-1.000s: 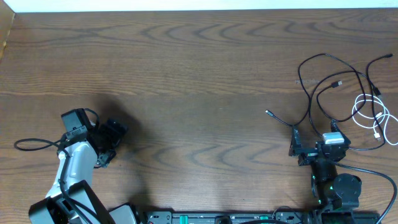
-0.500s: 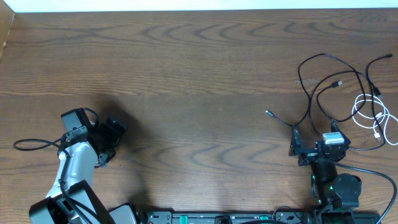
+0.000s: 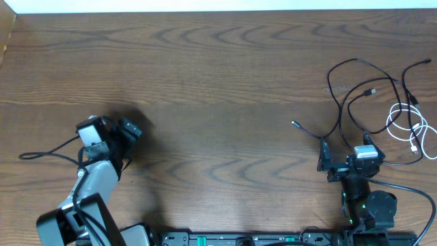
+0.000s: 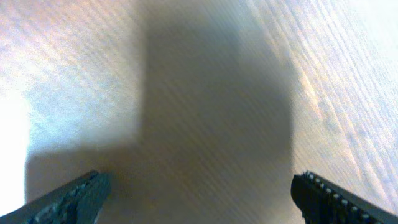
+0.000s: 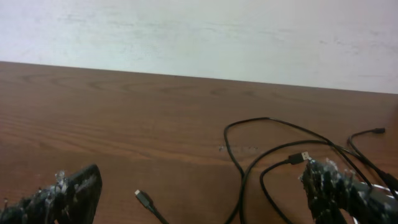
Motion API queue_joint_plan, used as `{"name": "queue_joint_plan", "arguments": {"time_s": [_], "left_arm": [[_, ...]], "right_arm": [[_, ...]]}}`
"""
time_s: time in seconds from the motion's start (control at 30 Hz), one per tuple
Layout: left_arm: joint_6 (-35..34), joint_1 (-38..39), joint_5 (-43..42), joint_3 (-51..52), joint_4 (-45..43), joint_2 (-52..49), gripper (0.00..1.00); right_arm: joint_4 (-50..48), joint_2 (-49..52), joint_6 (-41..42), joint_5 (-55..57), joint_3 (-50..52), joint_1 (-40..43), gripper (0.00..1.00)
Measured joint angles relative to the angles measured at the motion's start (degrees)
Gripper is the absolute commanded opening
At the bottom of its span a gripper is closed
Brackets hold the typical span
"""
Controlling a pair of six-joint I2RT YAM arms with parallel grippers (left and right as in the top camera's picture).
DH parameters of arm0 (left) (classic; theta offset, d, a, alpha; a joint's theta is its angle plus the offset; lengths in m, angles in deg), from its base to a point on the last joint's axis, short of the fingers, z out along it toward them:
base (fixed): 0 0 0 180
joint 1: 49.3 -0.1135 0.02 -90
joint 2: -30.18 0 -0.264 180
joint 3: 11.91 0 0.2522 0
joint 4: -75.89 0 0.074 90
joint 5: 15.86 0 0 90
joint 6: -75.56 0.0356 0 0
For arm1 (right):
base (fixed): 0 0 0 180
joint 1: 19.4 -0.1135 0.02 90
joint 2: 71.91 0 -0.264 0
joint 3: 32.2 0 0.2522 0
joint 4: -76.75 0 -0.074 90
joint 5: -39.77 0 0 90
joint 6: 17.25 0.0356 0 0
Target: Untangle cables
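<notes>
The cables lie at the table's right side: black cables (image 3: pixel 355 85) loop across each other, and a coiled white cable (image 3: pixel 410 126) lies at the far right. One black plug end (image 3: pixel 295 125) points left. My right gripper (image 3: pixel 345 162) is open and empty just in front of the black cables, which also show in the right wrist view (image 5: pixel 273 146) with a plug end (image 5: pixel 143 198) between the fingers' line. My left gripper (image 3: pixel 126 133) is open and empty at the left, over bare wood (image 4: pixel 205 124), far from the cables.
Thick black cords (image 3: pixel 41 156) (image 3: pixel 403 188) run from the left arm and the right arm. The robot base rail (image 3: pixel 259 239) lies along the front edge. A pale wall (image 5: pixel 199 31) rises behind the table's far edge.
My left arm has swung a little forward; its gripper now sits slightly farther out. The right arm and the cables have not moved.
</notes>
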Motion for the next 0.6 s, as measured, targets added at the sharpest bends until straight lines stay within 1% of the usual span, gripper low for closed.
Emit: {"name": "queue_joint_plan", "arguments": {"time_s": [0.13,0.2,0.3,0.37,0.5,0.6], "left_arm": [[2.73,4.52,-0.37,2.03,-6.97,-0.39,0.99],[6.21,8.22,-1.05,3.32,-9.44,-0.13,0.99],[11.91,13.94,-1.44,4.87,-10.03,1.42,0.99],[14.93,16.26,-1.16,5.49,-10.08,3.15,0.99],[18.69,17.29,0.11,7.39,-10.54,7.74,0.99],[19.91,16.9,0.59,11.5,-12.07,10.95,0.99]], "right_arm": [[0.0,0.0,0.0,0.0,0.0,0.0,0.99],[0.0,0.0,0.0,0.0,0.0,0.0,0.99],[0.0,0.0,0.0,0.0,0.0,0.0,0.99],[0.0,0.0,0.0,0.0,0.0,0.0,0.99],[0.0,0.0,0.0,0.0,0.0,0.0,0.99],[0.0,0.0,0.0,0.0,0.0,0.0,0.99]]}}
